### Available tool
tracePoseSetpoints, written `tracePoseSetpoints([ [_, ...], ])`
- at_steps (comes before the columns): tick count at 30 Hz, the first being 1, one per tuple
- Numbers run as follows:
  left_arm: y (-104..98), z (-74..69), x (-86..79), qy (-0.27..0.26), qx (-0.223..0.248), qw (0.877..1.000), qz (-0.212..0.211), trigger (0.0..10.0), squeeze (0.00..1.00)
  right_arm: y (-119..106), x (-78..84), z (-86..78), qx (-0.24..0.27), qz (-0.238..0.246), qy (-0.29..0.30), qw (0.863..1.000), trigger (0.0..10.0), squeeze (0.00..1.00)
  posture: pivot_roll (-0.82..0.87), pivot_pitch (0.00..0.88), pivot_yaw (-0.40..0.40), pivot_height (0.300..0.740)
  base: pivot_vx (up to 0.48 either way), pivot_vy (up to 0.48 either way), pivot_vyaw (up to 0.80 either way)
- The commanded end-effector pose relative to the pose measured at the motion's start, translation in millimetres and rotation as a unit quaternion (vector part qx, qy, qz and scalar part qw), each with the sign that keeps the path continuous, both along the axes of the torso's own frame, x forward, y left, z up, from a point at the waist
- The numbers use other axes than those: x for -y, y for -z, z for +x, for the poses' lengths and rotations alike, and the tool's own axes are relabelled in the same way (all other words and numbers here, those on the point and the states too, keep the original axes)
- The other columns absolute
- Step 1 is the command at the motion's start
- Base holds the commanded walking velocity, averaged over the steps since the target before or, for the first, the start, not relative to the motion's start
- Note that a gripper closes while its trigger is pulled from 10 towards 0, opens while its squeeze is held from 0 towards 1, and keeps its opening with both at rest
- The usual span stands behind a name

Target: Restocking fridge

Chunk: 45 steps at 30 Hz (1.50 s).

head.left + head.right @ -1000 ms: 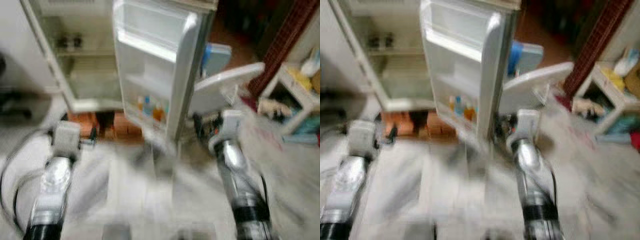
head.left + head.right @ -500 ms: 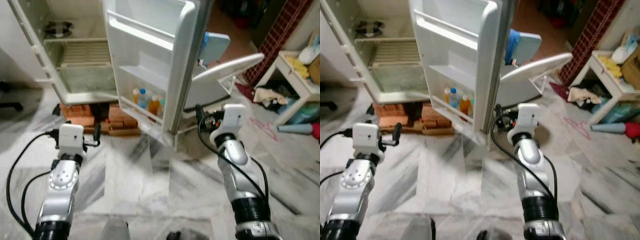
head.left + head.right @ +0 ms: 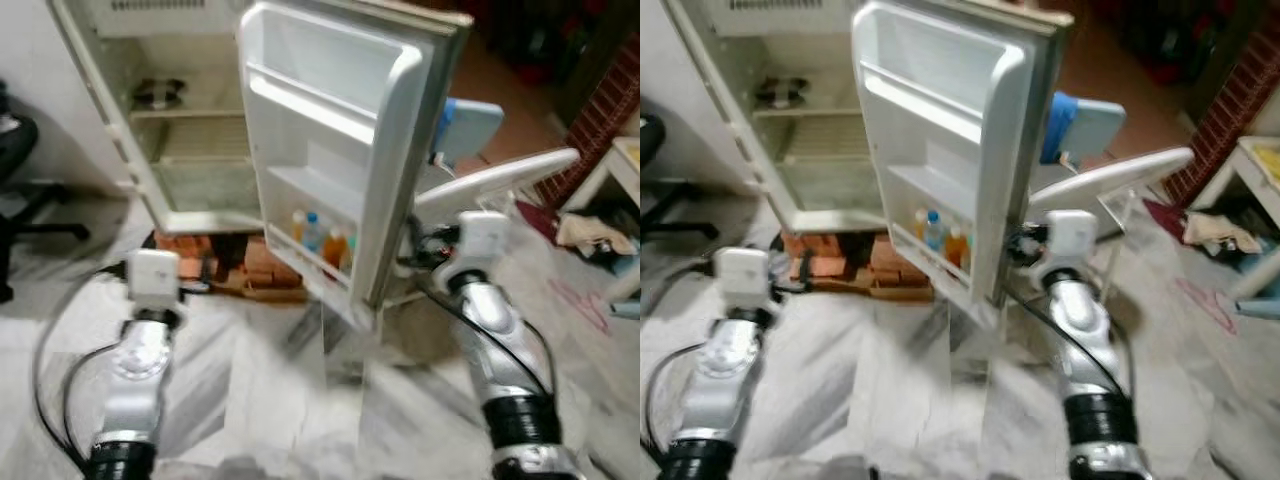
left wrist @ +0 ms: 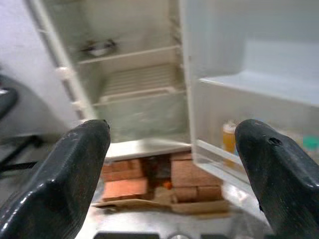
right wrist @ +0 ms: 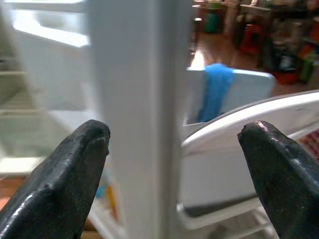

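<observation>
The fridge [image 3: 190,160] stands open before me, its white door [image 3: 340,120] swung out towards me. Several small bottles [image 3: 322,238] stand in the door's lowest shelf. A dark dish [image 3: 158,94] sits on the upper inner shelf. My left gripper [image 4: 172,127] is open and empty, held low in front of the fridge's interior. My right gripper [image 5: 174,128] is also open and empty, with the door's outer edge [image 5: 132,114] between its fingers' line of sight, close ahead. Both silver arms [image 3: 140,360] are raised side by side.
Bricks [image 3: 262,272] prop the fridge off the marble floor [image 3: 280,400]. A tipped white plastic chair [image 3: 500,180] and a blue-draped seat [image 3: 465,125] lie right of the door. A black office chair [image 3: 20,190] stands at the left. Clutter and a white shelf [image 3: 625,160] sit far right.
The camera has moved, so the fridge sits further right in the picture, and the heavy blur of a second ago has eased. Both arms have shifted sideways and are still moving.
</observation>
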<state>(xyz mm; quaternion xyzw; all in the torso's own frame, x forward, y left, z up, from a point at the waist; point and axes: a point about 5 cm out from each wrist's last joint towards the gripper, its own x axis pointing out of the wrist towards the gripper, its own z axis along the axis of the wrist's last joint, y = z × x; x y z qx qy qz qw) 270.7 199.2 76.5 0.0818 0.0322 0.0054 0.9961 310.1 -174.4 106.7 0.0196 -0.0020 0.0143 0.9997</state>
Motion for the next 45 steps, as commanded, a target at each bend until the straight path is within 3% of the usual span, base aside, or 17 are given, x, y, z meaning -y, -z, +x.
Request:
tracePoseSetpoints([
  [1, -1, -1.0, -12.3, -0.018, -0.004, 1.000, 0.012, 10.0, 0.00, -8, -14.9, 5.0, 0.016, 0.010, -0.022, 1.000, 10.0, 0.00, 0.09, 0.041, -0.024, 0.740, 0.458, 0.000, 0.00],
  [13, 5, -3.1, -8.5, -0.023, -0.014, 1.000, -0.003, 10.0, 0.00, -7, -19.3, 4.9, 0.017, 0.004, -0.037, 0.999, 10.0, 0.00, 0.09, 0.051, -0.023, 0.740, 0.283, -0.020, 0.00],
  [19, 17, -12.8, -9.7, -0.023, -0.044, 0.999, -0.015, 10.0, 0.00, -11, -12.5, 9.8, 0.024, 0.003, -0.037, 0.999, 10.0, 0.00, 0.10, 0.053, -0.025, 0.740, 0.000, 0.000, 0.00],
  [21, 23, -21.7, -15.9, -0.031, -0.056, 0.998, -0.023, 10.0, 0.00, -19, -10.0, 12.2, 0.049, 0.005, -0.046, 0.998, 10.0, 0.00, 0.10, 0.056, -0.027, 0.740, 0.000, 0.000, 0.00],
  [27, 27, -35.6, -24.3, -0.046, -0.072, 0.996, -0.020, 10.0, 0.00, -28, 0.2, 25.8, 0.057, -0.014, -0.008, 0.998, 10.0, 0.00, 0.13, 0.062, -0.029, 0.740, 0.000, 0.000, 0.65],
  [29, 30, -42.8, -25.6, -0.054, -0.079, 0.995, -0.031, 10.0, 0.00, -33, 8.8, 36.6, 0.055, -0.045, 0.026, 0.997, 10.0, 0.00, 0.14, 0.066, -0.028, 0.740, 0.000, 0.000, 0.60],
  [38, 34, -53.6, -21.8, -0.057, -0.084, 0.994, -0.029, 10.0, 0.00, -48, 24.4, 53.2, 0.054, -0.031, 0.070, 0.996, 10.0, 0.00, 0.15, 0.077, -0.030, 0.740, 0.000, 0.000, 0.13],
  [40, 33, -53.5, -22.4, -0.058, -0.084, 0.994, -0.028, 10.0, 0.00, -48, 24.0, 54.1, 0.054, -0.019, 0.069, 0.996, 10.0, 0.00, 0.15, 0.079, -0.030, 0.740, 0.000, 0.000, 0.00],
  [42, 33, -54.3, -23.6, -0.058, -0.086, 0.994, -0.027, 10.0, 0.00, -52, 15.1, 56.7, 0.066, 0.045, 0.028, 0.996, 10.0, 0.00, 0.15, 0.081, -0.026, 0.740, 0.000, 0.000, 0.00],
  [43, 33, -54.3, -23.6, -0.058, -0.086, 0.994, -0.027, 10.0, 0.00, -52, 15.1, 56.7, 0.066, 0.045, 0.028, 0.996, 10.0, 0.00, 0.15, 0.081, -0.026, 0.740, 0.000, 0.000, 0.00],
  [45, 33, -56.3, -24.0, -0.056, -0.088, 0.994, -0.026, 10.0, 0.00, -62, -11.1, 54.0, 0.088, 0.142, -0.106, 0.980, 10.0, 0.00, 0.15, 0.086, -0.021, 0.740, 0.000, 0.000, 0.00],
])
